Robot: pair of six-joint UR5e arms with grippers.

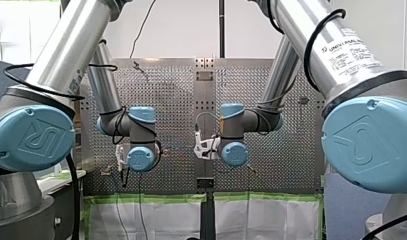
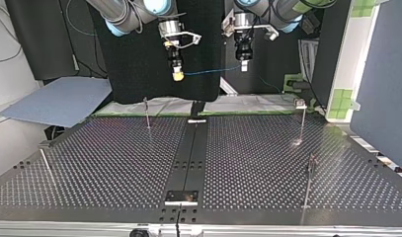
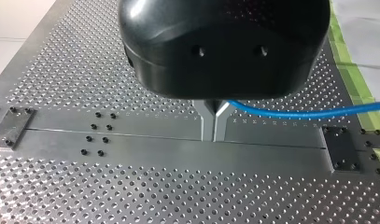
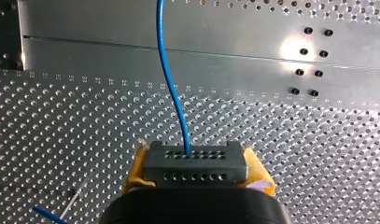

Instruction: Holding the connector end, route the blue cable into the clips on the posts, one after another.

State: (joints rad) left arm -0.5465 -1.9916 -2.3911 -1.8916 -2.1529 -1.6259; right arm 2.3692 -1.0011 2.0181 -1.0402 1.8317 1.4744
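Robot arms are hanging above a perforated table (image 2: 262, 158), with a blue cable (image 2: 213, 70) stretching almost level between their two grippers in the top view. My right gripper (image 4: 197, 173) is clamping a dark connector block (image 4: 195, 158) between its yellow pads (image 4: 260, 176). The cable is rising from the block's upper row of holes and curving away over the table's smooth centre strip (image 4: 131, 51).

My left gripper (image 3: 214, 123) is holding its metal fingers (image 3: 207, 125) pressed together and pinching the cable (the line is emerging at the fingers' base and running off sideways toward the green tape (image 3: 351, 70) along the table's edge).

Thin posts (image 2: 147, 112) are standing upright on the table in the top view. One is near the far edge below my right gripper. One, carrying a small clip (image 2: 301, 102), is at the far edge on the view's right. A third is nearer the camera on the right, and a fourth is leaning at the view's left edge. The cable is hanging in the air over the table's far edge, well apart from all of them.

In the front view both arms are reaching in from the sides, their blue-capped wrists pointing down over the table's middle.
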